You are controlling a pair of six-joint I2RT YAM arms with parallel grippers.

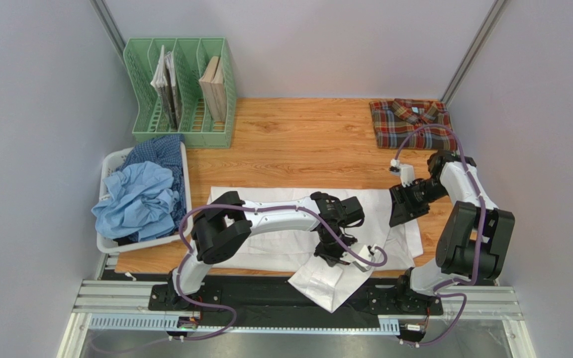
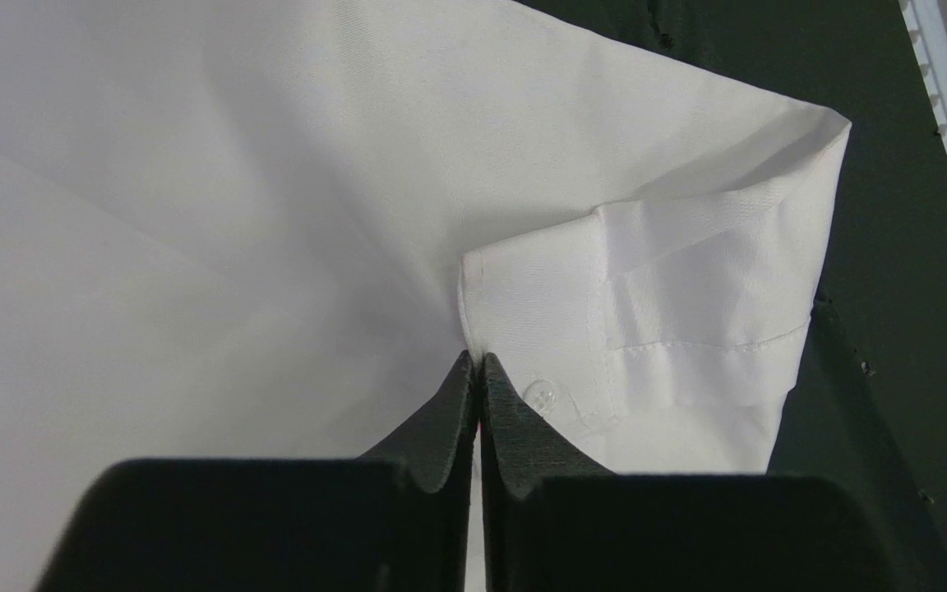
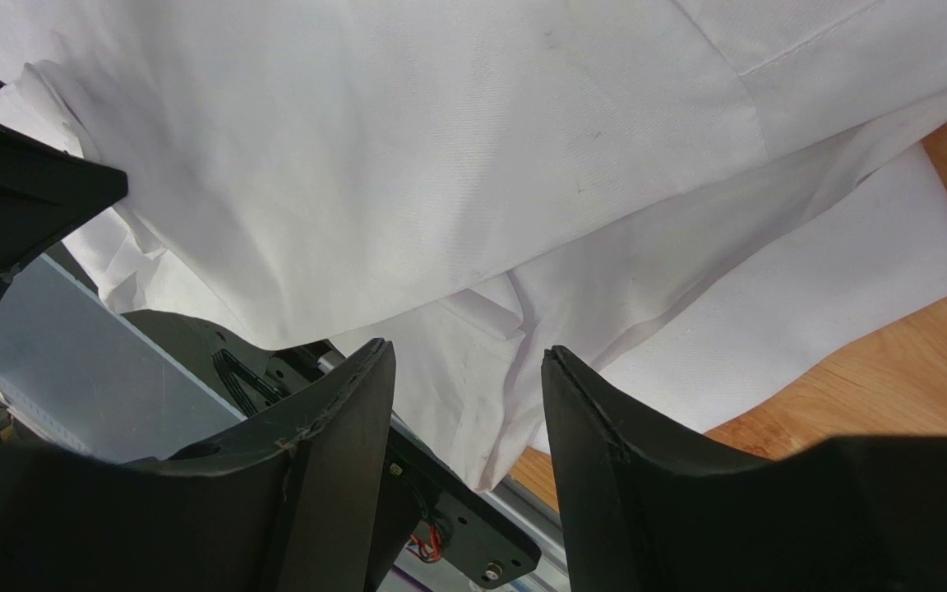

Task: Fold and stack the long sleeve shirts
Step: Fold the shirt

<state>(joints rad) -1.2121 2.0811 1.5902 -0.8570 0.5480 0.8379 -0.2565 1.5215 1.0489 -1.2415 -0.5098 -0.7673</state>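
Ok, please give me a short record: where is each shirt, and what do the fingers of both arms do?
white shirt: spread on table, one sleeve over the near edge
left fingers: shut on white shirt cuff
right fingers: open above white shirt, holding nothing
plaid shirt: folded, far right corner
blue shirts: crumpled in basket, left side

1. Four shirts: white shirt [image 1: 375, 200], plaid shirt [image 1: 410, 123], light blue shirt [image 1: 138, 200], checked shirt [image 1: 161, 153]; the basket may hide more.
2. One basket [image 1: 136, 245].
3. One rack [image 1: 181, 138].
4. Two book bundles [image 1: 166, 82].
5. Two arms: left arm [image 1: 267, 218], right arm [image 1: 469, 224].
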